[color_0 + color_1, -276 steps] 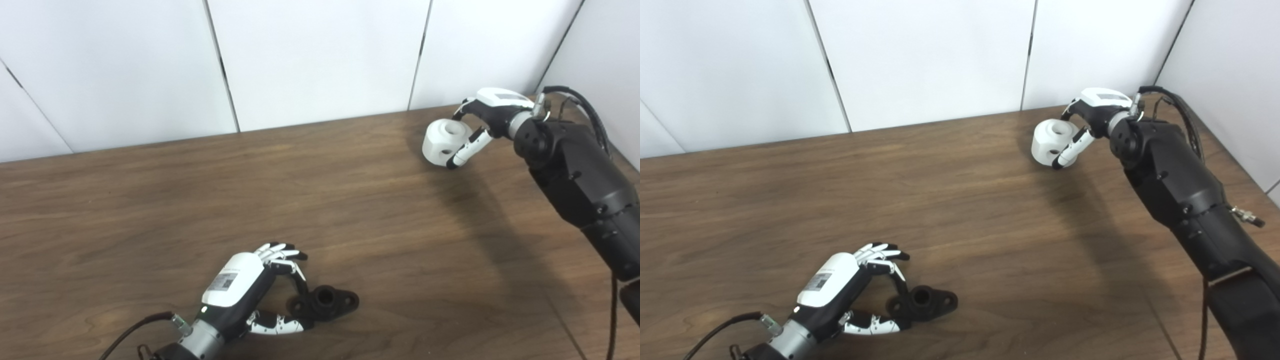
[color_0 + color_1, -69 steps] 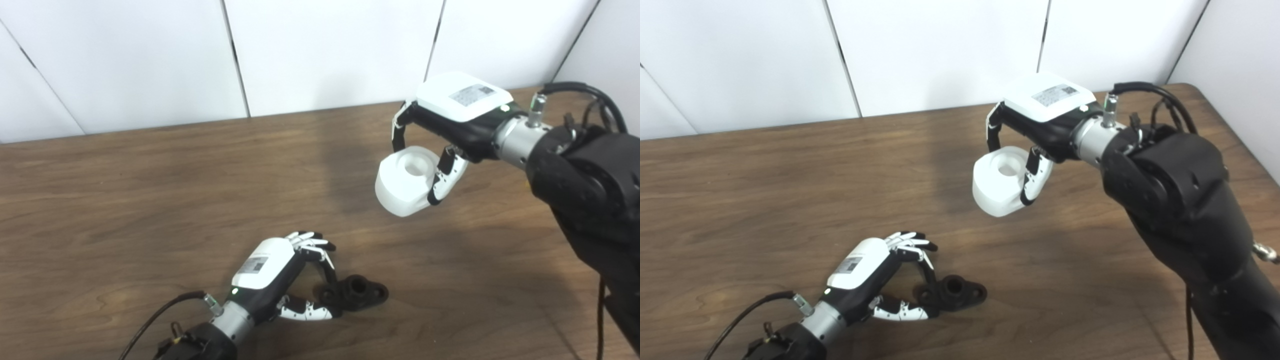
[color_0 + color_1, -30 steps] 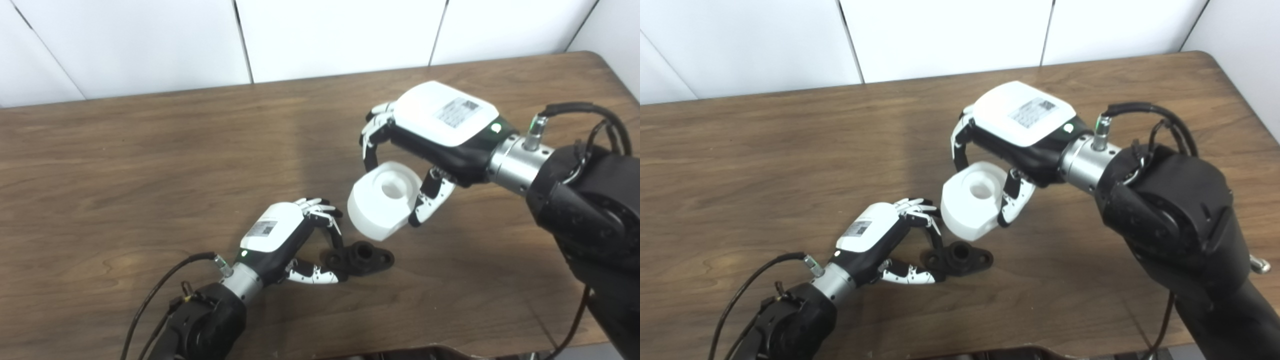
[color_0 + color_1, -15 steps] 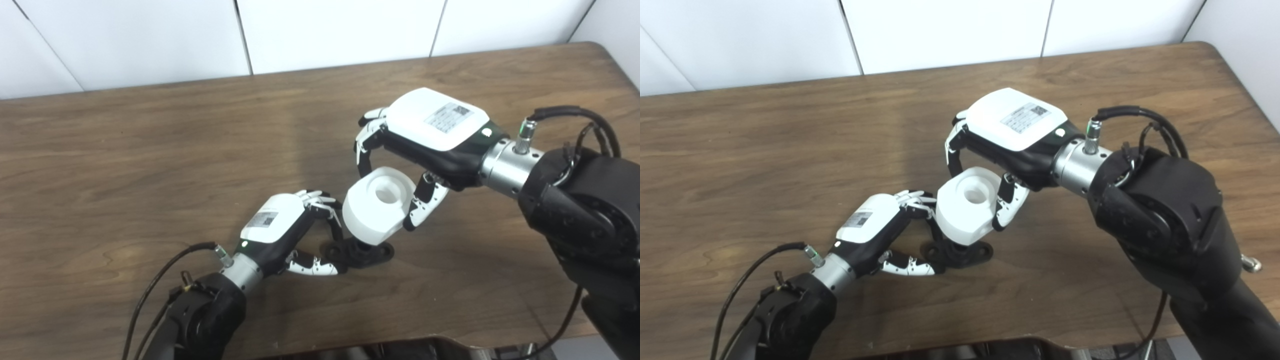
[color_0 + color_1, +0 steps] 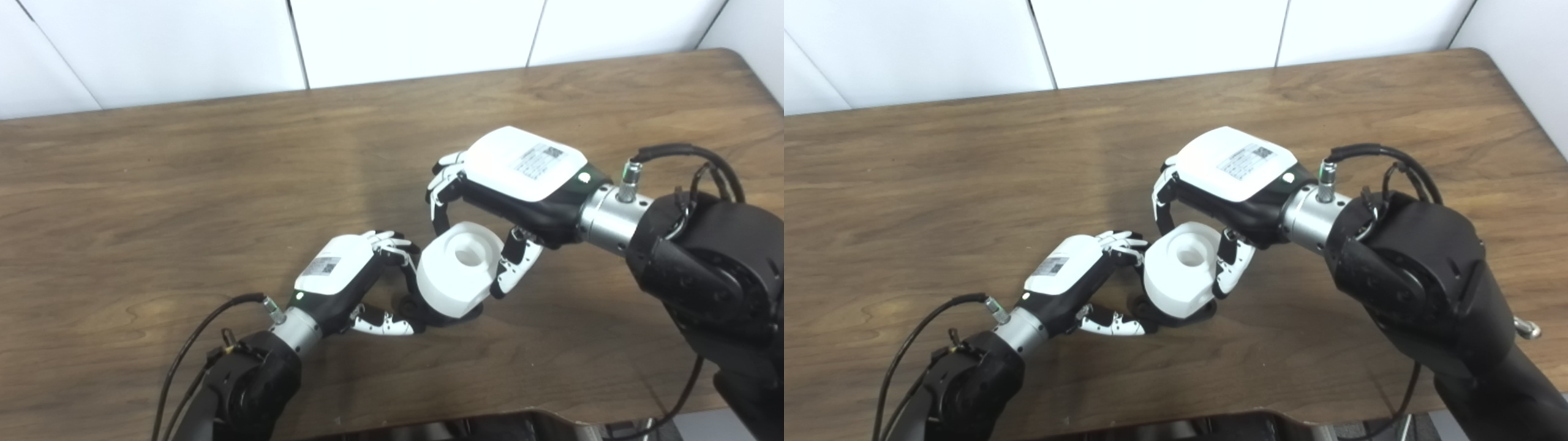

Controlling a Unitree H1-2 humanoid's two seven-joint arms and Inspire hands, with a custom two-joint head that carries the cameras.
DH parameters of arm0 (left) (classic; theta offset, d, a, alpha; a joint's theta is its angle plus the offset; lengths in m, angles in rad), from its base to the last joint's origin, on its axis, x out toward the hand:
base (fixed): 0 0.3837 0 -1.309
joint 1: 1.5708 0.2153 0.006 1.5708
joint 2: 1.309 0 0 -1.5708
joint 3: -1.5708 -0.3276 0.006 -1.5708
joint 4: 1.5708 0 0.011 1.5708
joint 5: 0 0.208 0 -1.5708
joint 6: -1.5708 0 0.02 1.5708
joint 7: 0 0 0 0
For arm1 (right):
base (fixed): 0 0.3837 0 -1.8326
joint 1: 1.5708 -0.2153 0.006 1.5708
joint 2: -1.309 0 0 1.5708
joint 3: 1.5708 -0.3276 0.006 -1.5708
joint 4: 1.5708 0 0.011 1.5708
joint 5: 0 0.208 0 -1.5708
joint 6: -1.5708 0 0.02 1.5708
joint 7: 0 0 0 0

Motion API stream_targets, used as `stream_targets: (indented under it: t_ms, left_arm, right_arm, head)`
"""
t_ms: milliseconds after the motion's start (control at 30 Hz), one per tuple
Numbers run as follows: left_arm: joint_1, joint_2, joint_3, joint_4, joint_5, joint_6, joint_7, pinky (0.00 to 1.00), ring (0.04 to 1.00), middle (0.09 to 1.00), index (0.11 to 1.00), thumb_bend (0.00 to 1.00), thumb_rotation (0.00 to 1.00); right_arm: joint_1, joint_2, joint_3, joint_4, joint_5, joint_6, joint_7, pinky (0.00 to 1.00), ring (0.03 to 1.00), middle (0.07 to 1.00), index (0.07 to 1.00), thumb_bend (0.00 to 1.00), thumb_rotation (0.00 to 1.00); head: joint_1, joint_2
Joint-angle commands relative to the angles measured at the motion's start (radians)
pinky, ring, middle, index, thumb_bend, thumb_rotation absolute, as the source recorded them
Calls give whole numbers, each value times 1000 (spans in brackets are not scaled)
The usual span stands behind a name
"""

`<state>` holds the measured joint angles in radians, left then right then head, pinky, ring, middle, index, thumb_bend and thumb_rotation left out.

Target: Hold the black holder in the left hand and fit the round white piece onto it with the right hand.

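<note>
Directly above the small black flanged holder (image 5: 429, 311), almost hiding it: the round white plastic piece with a central recess (image 5: 456, 269), recess facing up and a little toward the camera. Only the holder's near-left lobe and a sliver of its right flange visible beneath the white body. Resting on the brown wood-grain table (image 5: 153, 184), near the front edge, between the two wrists.

Right hand (image 5: 520, 177) curled over the white piece from above and from the right, fingers closed on its far rim, thumb pressed to its near-right side; firmly gripped. Left hand (image 5: 343, 275) reaching in from the lower left, fingertips and thumb pinched on the holder's left end, pinning it to the tabletop. Left fingertips just beside the white piece's left wall, possibly touching; impossible to tell.

Key relation: white piece stacked over the holder's raised hub, tilted slightly, lower edge close to or already meeting the flange. Seating contact hidden. Probably needing a short, straight push down along the hub's upright axis, with the tilt levelled first. Risk of binding if pressed while canted, and of crowding the left fingers.
</note>
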<state>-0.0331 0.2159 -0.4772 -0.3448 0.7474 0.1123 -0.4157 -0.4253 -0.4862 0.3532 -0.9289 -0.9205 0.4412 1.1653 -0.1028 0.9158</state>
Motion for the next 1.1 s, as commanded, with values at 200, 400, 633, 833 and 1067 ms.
stream_targets:
  t_ms: [200,400,633,833,1067]
  left_arm:
    - [-7,3,-4,-1,0,22,-33,922,910,827,490,510,54]
    - [-11,1,-5,-2,1,28,-39,922,914,831,490,510,55]
    - [-10,-4,-4,-5,-1,24,-39,919,909,826,489,510,54]
    - [-13,-4,-7,-13,3,35,-50,924,915,832,490,509,55]
    - [-13,-7,-12,-20,4,46,-50,923,913,831,490,510,55]
  right_arm:
    - [-15,4,2,-18,-16,4,95,745,858,756,483,526,141]
    - [-17,11,0,-17,-23,-2,94,746,859,753,483,526,141]
    - [-13,21,-7,-11,-44,0,92,751,865,759,483,526,140]
    - [-1,28,-22,-9,-42,4,87,759,872,764,483,525,138]
    - [22,26,-25,-4,-43,-17,67,742,862,763,482,526,140]
  head:
    - [0,1]
    - [1,4]
    - [3,8]
    - [4,14]
    - [8,19]
